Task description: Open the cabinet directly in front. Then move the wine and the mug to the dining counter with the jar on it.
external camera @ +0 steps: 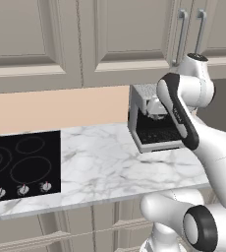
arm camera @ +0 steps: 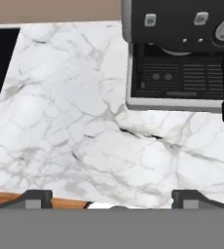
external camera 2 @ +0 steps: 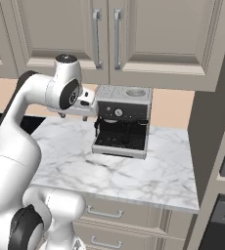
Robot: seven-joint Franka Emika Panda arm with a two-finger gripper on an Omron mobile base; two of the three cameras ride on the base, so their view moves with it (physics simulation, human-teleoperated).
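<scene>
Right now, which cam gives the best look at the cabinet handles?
Right base view: the cabinet faces the camera, doors shut, both handles clear of the arm. In the left base view the handles sit near the top right, seen at an angle, their lower ends just above the arm. The hand view looks down at the marble counter and espresso machine.

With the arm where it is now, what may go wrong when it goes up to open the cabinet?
1. The cabinet doors are shut, and the gripper hangs low beside the espresso machine; rising carelessly, it may knock the machine.
2. The two bar handles sit close together, so the jaws may catch the wrong one or both.
3. The wrist stands near the doors, so a swinging door may hit the arm.
</scene>
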